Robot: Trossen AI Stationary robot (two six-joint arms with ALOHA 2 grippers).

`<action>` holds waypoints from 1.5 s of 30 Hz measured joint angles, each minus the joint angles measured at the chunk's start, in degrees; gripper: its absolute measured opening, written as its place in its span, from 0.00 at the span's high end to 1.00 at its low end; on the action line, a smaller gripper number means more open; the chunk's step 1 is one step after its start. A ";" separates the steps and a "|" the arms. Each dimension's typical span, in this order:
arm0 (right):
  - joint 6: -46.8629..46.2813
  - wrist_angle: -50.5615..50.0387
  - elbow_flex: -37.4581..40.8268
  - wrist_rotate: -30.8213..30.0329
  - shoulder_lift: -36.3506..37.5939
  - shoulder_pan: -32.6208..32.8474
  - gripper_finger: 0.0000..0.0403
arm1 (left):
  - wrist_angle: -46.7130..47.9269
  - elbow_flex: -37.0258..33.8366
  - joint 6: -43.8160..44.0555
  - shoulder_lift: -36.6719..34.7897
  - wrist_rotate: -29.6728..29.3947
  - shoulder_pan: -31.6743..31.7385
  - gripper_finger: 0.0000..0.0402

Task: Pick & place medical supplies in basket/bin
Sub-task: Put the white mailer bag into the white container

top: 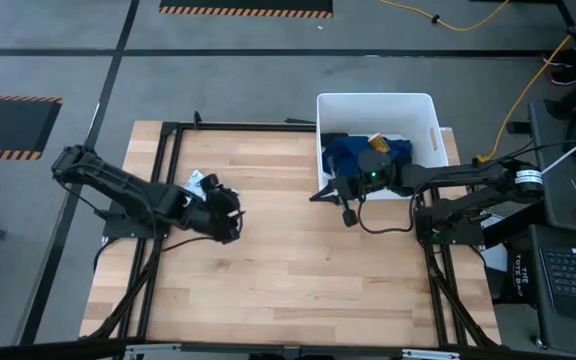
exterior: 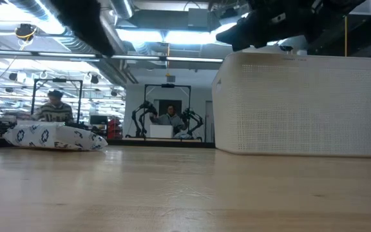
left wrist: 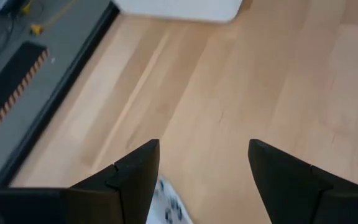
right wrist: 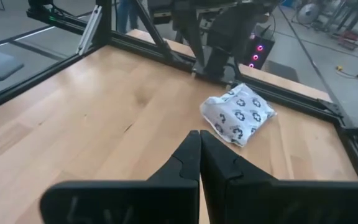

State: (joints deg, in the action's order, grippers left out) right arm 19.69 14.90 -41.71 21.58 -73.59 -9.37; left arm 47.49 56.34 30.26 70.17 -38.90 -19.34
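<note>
A white packet with dark printed marks (top: 198, 182) lies flat on the wooden table at the left, also seen as the packet (right wrist: 238, 115) and the packet (exterior: 53, 136). My left gripper (top: 233, 218) hovers open just beside it, tilted down; the packet's edge (left wrist: 169, 208) shows low between its fingers. The white bin (top: 378, 125) stands at the far right with a dark-blue cloth (top: 363, 155) inside. My right gripper (top: 318, 195) is shut in the air next to the bin's near left corner, pointing toward the packet, with nothing in it (right wrist: 199, 149).
A black frame (top: 168, 130) borders the table's far and left sides. Bare wood (top: 288, 260) spreads across the middle and near part of the table. In the low view the bin (exterior: 301, 106) rises tall at the right. People sit at desks in the room beyond.
</note>
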 joint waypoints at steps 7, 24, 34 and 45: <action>-0.09 -0.09 0.00 -0.25 0.00 0.27 0.99 | 9.72 0.00 17.14 0.23 2.04 -2.49 0.40; -0.17 -0.54 0.00 -1.55 0.01 0.24 0.99 | 20.57 -0.92 51.85 0.36 6.75 -2.31 0.40; 0.15 -0.52 0.00 -1.57 0.03 0.20 0.99 | 19.88 -7.02 66.44 3.45 11.63 -2.31 0.40; 3.21 -0.52 0.00 -1.57 0.03 -0.08 0.99 | 8.92 -11.03 70.89 4.63 12.59 -2.25 0.40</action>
State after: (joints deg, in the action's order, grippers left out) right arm 22.90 14.37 -41.71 20.01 -73.56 -9.45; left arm 56.41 45.30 101.15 74.80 -26.31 -21.58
